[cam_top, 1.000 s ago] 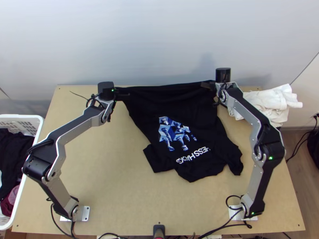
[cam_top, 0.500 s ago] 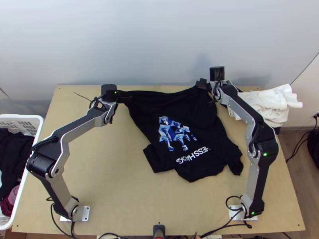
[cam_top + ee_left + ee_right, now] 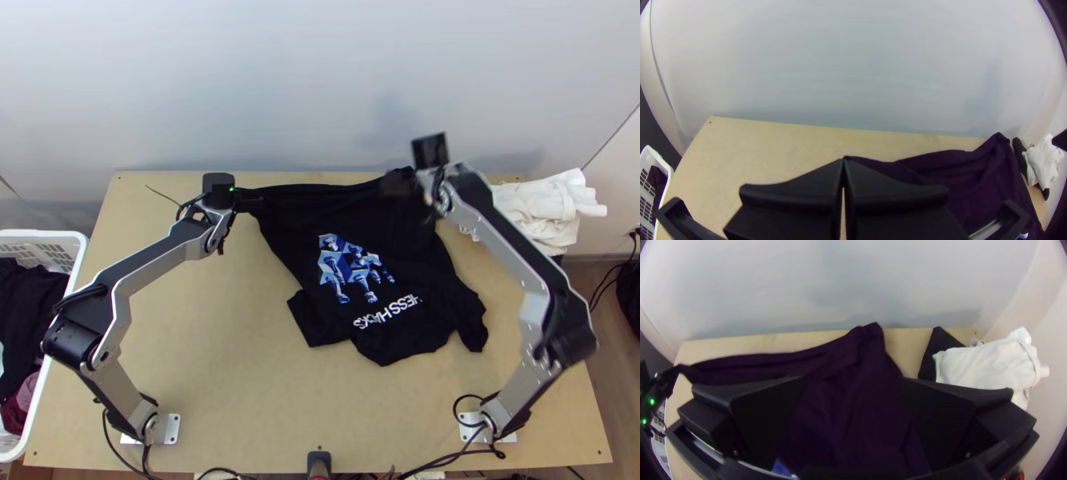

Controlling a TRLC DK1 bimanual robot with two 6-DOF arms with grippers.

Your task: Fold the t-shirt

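The light wooden table (image 3: 224, 384) lies below both grippers' fingers, its far edge beyond their tips. On it is the black short-sleeved cloth t-shirt (image 3: 416, 272), mostly spread, print up. Its far edge runs from the left gripper's fingertips across to a raised, crumpled peak just beyond the right gripper's fingertips, with long soft folds along the way. From there the cloth comes back toward the arms' bases, ending in an uneven edge well apart from both pairs of fingers.

The white plastic laundry basket (image 3: 40, 233) with slotted sides stands on the left gripper's outer side, well apart from its fingers, with dark cloth (image 3: 32, 312) and dark red cloth (image 3: 18, 414) bunched in it. The heaped white cloth (image 3: 544, 208) lies on the right gripper's outer side, apart from its fingers.

The left gripper (image 3: 256, 201) has its fingers closed, tips together, pinching a far corner of the t-shirt. The right gripper (image 3: 396, 183) has its fingers spread wide, with t-shirt cloth seen in the gap between them; whether they touch it, I cannot tell. A flat black piece (image 3: 937, 349) is tucked beside the white cloth, off the right fingers' outer side. The blue-and-white print (image 3: 350, 268) is between the two grippers, nearer the bases than their fingers.
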